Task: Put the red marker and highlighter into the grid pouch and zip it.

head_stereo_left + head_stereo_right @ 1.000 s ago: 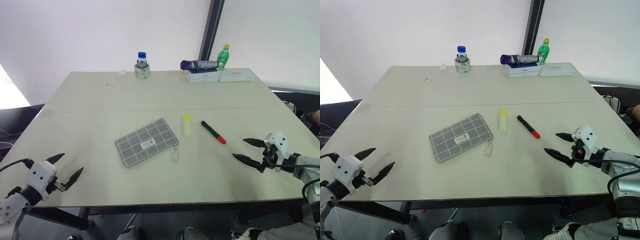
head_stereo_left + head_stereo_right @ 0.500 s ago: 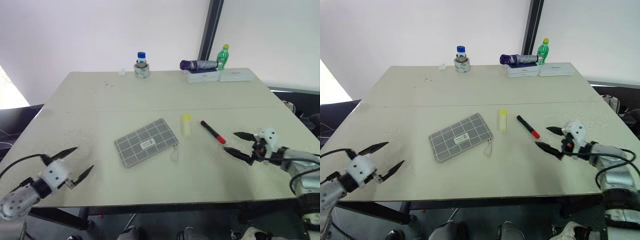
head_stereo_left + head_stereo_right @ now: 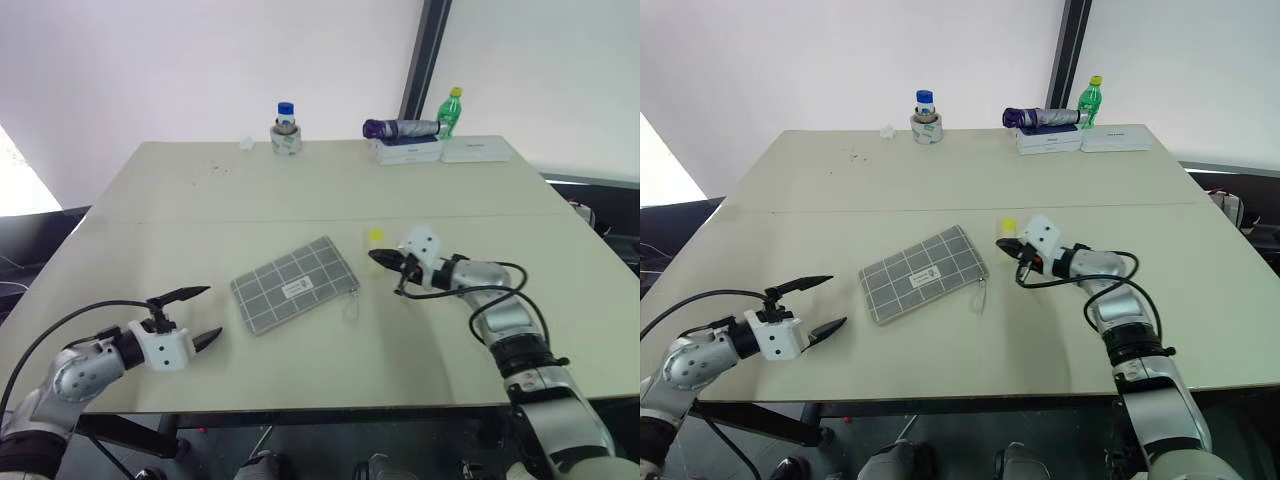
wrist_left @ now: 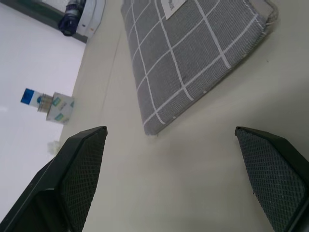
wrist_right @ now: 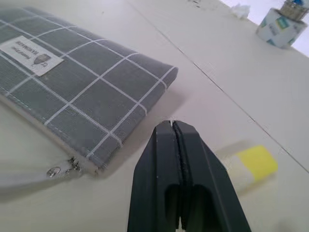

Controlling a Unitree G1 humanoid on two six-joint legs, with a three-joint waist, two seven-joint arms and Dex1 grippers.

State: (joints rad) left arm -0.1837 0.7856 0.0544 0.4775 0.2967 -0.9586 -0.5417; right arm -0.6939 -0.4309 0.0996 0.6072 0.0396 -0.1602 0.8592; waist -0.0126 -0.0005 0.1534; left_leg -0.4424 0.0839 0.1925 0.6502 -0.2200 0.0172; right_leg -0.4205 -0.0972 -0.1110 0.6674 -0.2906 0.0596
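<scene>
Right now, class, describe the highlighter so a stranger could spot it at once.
On the beige table, find the grid pouch near the middle. Just beyond its zipper end, by the shut right hand, lies the highlighter: stubby, pale yellow, with a brighter yellow cap.

Woven cloth grid pouch (image 5: 91, 92); matt table (image 3: 300, 190).

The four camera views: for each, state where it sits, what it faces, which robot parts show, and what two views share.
Left eye, head: down over table; both arms.
Right eye, head: same scene, slightly shifted.
Left wrist: along open left gripper toward grid pouch.
Right wrist: along shut right gripper, beside highlighter.
Shared: both wrist views show the pouch.
</scene>
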